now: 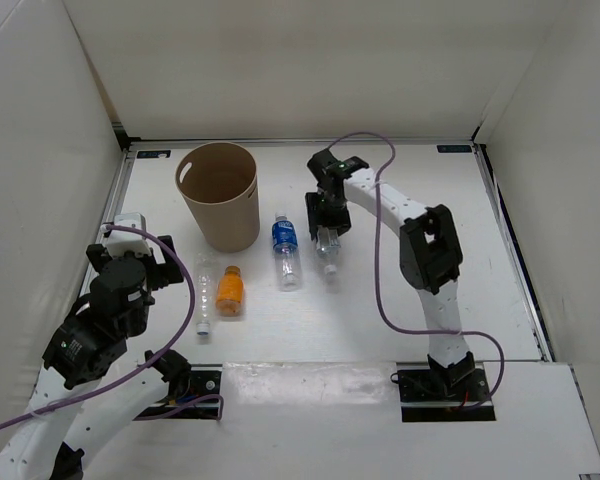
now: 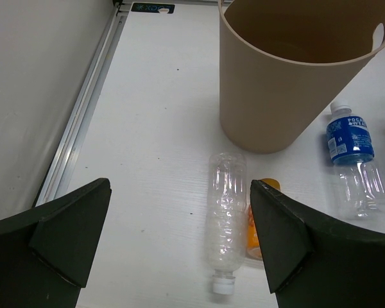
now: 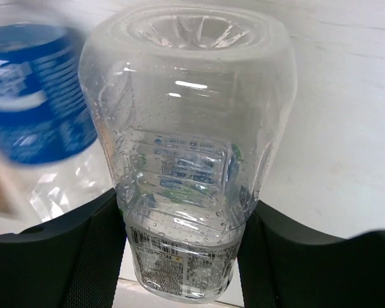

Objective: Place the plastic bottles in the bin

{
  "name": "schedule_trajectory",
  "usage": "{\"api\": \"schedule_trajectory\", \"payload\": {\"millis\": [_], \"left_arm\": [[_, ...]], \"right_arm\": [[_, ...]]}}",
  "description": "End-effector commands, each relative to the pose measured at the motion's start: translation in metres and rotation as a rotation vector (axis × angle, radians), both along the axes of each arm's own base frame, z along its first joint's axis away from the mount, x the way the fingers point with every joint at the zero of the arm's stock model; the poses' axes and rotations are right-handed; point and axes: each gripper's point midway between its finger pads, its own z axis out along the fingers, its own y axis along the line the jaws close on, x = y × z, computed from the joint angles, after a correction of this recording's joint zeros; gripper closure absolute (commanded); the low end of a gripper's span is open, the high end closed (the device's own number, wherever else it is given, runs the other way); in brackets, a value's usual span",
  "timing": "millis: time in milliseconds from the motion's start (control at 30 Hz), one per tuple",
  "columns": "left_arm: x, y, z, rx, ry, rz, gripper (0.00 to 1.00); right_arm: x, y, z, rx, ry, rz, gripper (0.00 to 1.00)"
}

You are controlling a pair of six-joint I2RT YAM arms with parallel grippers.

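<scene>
My right gripper (image 1: 327,226) (image 3: 183,218) is shut on the clear bottle with the pale label (image 1: 328,246) (image 3: 186,147), both fingers pressed against its sides, low over the table. Just left of it lies the blue-label bottle (image 1: 285,250) (image 2: 351,154) (image 3: 32,109). The short orange bottle (image 1: 230,290) (image 2: 251,231) and the slim clear bottle (image 1: 203,292) (image 2: 226,212) lie side by side further left. The tan bin (image 1: 218,195) (image 2: 276,96) stands upright behind them. My left gripper (image 1: 138,255) (image 2: 179,192) hangs open, near and left of the slim bottle, holding nothing.
White walls enclose the table on three sides, and a metal rail (image 2: 77,128) runs along its left edge. A purple cable (image 1: 380,260) loops beside the right arm.
</scene>
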Motion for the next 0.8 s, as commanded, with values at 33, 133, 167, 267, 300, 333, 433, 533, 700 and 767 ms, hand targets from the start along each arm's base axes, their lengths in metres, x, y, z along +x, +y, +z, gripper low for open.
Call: {"api": "schedule_trajectory", "payload": {"millis": [33, 133, 167, 267, 300, 333, 433, 533, 700, 767], "left_arm": [[0.001, 0.0, 0.002, -0.014, -0.007, 0.007, 0.0], [0.001, -0.001, 0.001, -0.011, -0.004, 0.007, 0.0], [0.002, -0.002, 0.0, -0.012, -0.002, -0.001, 0.0], [0.003, -0.005, 0.001, -0.016, 0.0, -0.016, 0.0], [0.003, -0.005, 0.001, -0.014, 0.001, -0.016, 0.0], [0.003, -0.005, 0.0, -0.014, 0.003, -0.017, 0.0], [0.003, -0.007, 0.0, -0.014, 0.003, -0.024, 0.0], [0.003, -0.007, 0.001, -0.021, 0.0, -0.027, 0.0], [0.002, -0.009, 0.002, -0.027, 0.001, -0.037, 0.0], [0.002, -0.009, 0.002, -0.026, -0.001, -0.041, 0.0]], "right_arm": [[0.013, -0.011, 0.136, 0.09, -0.349, -0.03, 0.6], [0.01, -0.01, 0.194, 0.17, -0.499, -0.029, 0.6], [0.005, -0.001, 0.223, 0.21, -0.589, 0.016, 0.6], [-0.006, 0.006, 0.274, 0.233, -0.791, 0.063, 0.6], [-0.007, 0.006, 0.279, 0.219, -0.829, 0.065, 0.6], [-0.011, 0.001, 0.29, 0.206, -0.885, 0.084, 0.58], [-0.013, 0.023, 0.321, 0.294, -1.007, 0.104, 0.57], [-0.018, 0.04, 0.346, 0.327, -1.097, 0.133, 0.57], [-0.03, 0.093, 0.384, 0.355, -1.311, 0.199, 0.57], [-0.024, 0.11, 0.397, 0.371, -1.351, 0.223, 0.55]]}}
